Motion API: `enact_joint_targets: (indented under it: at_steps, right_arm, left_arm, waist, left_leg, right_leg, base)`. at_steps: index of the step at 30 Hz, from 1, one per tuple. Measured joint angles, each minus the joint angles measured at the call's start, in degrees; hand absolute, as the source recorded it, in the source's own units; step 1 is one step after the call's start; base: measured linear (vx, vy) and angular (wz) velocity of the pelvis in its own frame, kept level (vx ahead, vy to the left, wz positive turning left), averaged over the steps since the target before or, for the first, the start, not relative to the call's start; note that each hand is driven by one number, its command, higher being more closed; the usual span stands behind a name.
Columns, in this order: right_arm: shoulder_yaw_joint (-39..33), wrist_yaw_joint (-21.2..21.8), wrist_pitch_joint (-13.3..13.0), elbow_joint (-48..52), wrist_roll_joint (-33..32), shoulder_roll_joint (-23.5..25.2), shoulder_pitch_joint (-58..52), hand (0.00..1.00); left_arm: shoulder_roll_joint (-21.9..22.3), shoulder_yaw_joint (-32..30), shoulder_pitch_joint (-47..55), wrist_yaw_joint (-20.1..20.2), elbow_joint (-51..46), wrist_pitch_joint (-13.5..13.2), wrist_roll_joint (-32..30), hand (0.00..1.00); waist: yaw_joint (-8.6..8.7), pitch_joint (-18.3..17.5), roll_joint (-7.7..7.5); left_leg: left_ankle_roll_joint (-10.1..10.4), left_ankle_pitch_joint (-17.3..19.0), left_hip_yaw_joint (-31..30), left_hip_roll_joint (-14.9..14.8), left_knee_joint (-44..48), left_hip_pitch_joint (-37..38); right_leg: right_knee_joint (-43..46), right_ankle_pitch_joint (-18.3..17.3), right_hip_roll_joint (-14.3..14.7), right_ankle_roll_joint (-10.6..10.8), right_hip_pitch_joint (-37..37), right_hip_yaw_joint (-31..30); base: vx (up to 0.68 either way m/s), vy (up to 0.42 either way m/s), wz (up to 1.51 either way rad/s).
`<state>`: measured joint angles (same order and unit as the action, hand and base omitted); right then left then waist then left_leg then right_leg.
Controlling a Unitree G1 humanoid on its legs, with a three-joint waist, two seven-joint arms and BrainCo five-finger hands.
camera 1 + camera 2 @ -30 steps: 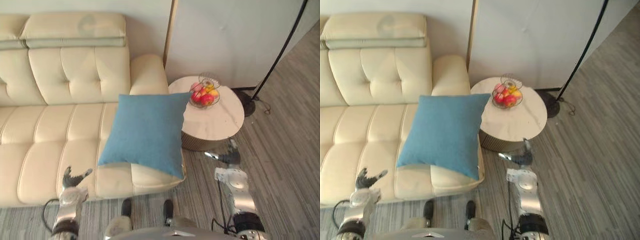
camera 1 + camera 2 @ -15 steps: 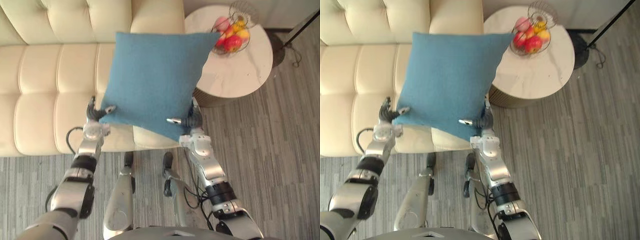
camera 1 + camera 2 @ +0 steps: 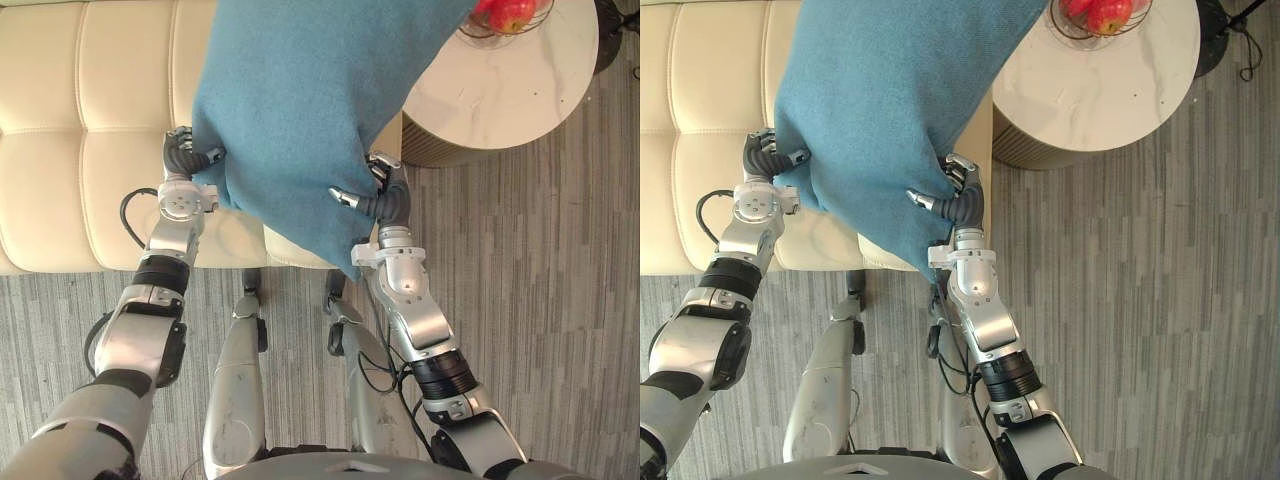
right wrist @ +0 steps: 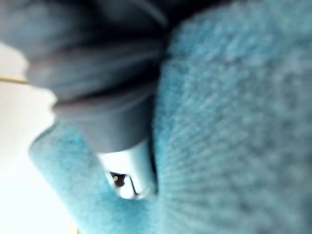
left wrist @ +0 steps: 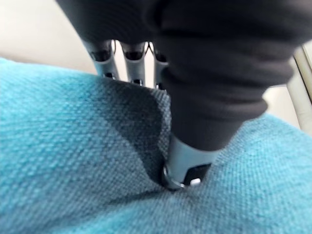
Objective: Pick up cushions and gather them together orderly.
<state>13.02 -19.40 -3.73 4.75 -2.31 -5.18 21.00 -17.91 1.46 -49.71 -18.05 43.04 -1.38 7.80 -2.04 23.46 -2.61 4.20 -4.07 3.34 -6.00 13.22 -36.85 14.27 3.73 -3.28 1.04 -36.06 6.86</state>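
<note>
A large blue cushion [image 3: 300, 110] is held up, tilted, above the front edge of the cream sofa [image 3: 90, 120], one corner hanging past the seat. My left hand [image 3: 183, 160] grips the cushion's left edge. In the left wrist view its thumb [image 5: 187, 168] presses into the cloth [image 5: 63, 161] while the fingers [image 5: 105, 56] curl behind the edge. My right hand [image 3: 385, 200] pinches the cushion's right lower edge. In the right wrist view its thumb [image 4: 129, 170] lies on the blue fabric [image 4: 234, 131].
A round pale side table [image 3: 510, 80] stands right of the sofa arm, with a wire bowl of fruit [image 3: 510, 12] on its far side. Grey striped carpet [image 3: 540, 280] spreads in front of the sofa and to the right.
Both hands came up from the sofa front to the cushion's sides and have now curled onto its edges. The camera has tilted down and moved closer.
</note>
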Motion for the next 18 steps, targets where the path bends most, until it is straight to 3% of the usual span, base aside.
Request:
enact_joint_targets:
  at_steps: [9, 14, 18]
  right_arm:
    - [-1.4, 0.0, 0.1, 3.0, -0.8, 0.5, -6.4, 1.00]
    - [-3.8, 0.1, 0.1, 5.1, -0.9, 1.3, -10.9, 1.00]
    - [-4.3, 1.5, 0.0, 7.8, -2.0, 1.9, -19.0, 1.00]
  left_arm:
    - [3.8, 0.5, 10.4, -1.7, -13.8, -1.7, 4.6, 1.00]
    - [8.8, 0.4, 20.9, -3.0, -27.1, -1.8, 5.6, 1.00]
    - [12.9, 1.5, 33.7, -3.0, -36.7, -1.8, 5.4, 1.00]
  waist:
    - [0.07, -0.1, -0.01]
    - [0.67, -0.2, 0.07]
    - [1.24, -4.7, 0.49]
  left_leg:
    - [-0.1, 1.7, 1.0, 0.4, -0.5, 5.8]
    - [-0.1, 1.8, 1.2, 0.6, -0.6, 9.6]
    - [0.0, 2.5, 1.1, 1.3, -2.9, 14.6]
  right_leg:
    - [1.2, -2.5, -0.5, 0.2, 4.7, -0.5]
    - [1.3, -3.9, -0.8, 0.3, 8.8, 0.3]
    - [2.8, -6.8, -1.6, 0.5, 12.4, 1.3]
  base:
    - [0.07, -0.003, -0.01]
    - [0.07, -0.008, 0.07]
    - [0.09, -0.007, 0.14]
